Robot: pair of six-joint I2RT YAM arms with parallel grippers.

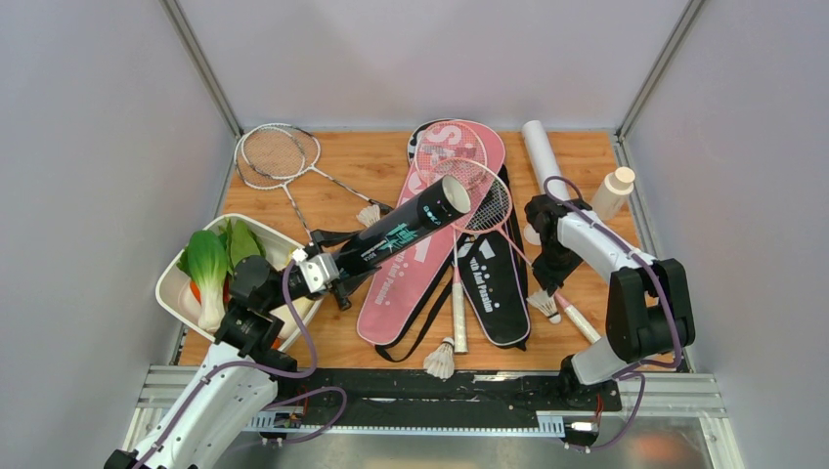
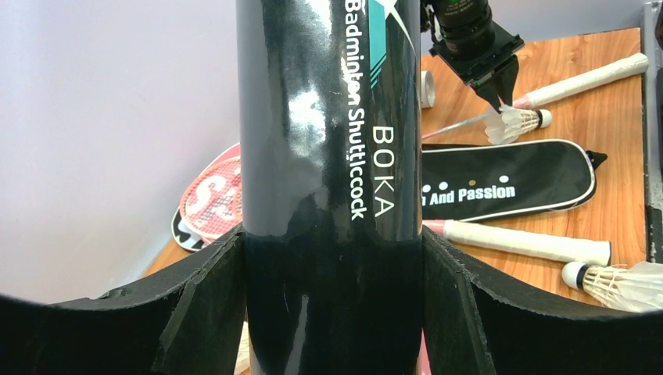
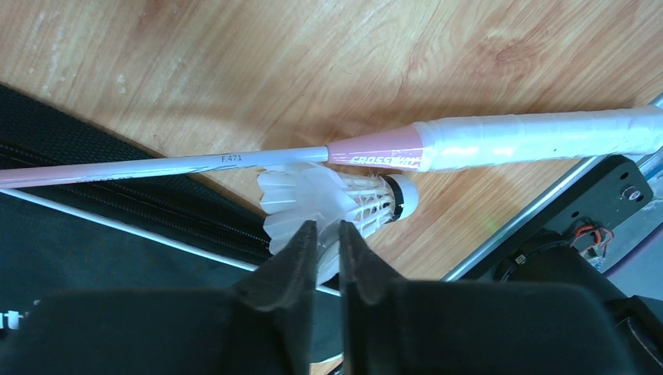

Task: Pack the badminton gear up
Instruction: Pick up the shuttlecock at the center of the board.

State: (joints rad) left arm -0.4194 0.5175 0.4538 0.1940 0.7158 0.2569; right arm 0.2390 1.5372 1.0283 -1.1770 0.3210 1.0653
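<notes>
From my seat, the left gripper (image 1: 327,273) is clamped on the lower end of the black tube (image 1: 403,228), one finger against each side. The tube slants up off the table (image 1: 362,161), its open mouth aimed toward 2 o'clock above the pink bag (image 1: 391,305). The left wrist view shows "Badminton Shuttlecock" and "BOKA" printed down the tube's glossy side. Over at 4 o'clock on the table, the right gripper (image 3: 327,234) points down, its jaws drawn nearly together and pinching the edge of the feather shuttlecock (image 3: 348,199) by its skirt. That shuttlecock lies on its side on the wood, cork toward 3 o'clock in the right wrist view, touching the pink racket (image 3: 500,141) where the shaft meets the white-wrapped grip. The black bag (image 1: 494,283) lies just beside it at 9 o'clock, flat against the pink bag in the middle of the table, and both pink racket heads rest across the bags' far ends. A second shuttlecock (image 1: 440,360) sits at 6 o'clock near the table's front edge, and a third shuttlecock (image 1: 369,214) lies at 11 o'clock of the pink bag. The silver rackets (image 1: 279,153) lie crossed at 11 o'clock, and the white tube (image 1: 540,147) at 1 o'clock. The tray (image 1: 168,285) of greens sits at 8 o'clock beside the left arm, and the small bottle (image 1: 614,191) stands at 2 o'clock.
</notes>
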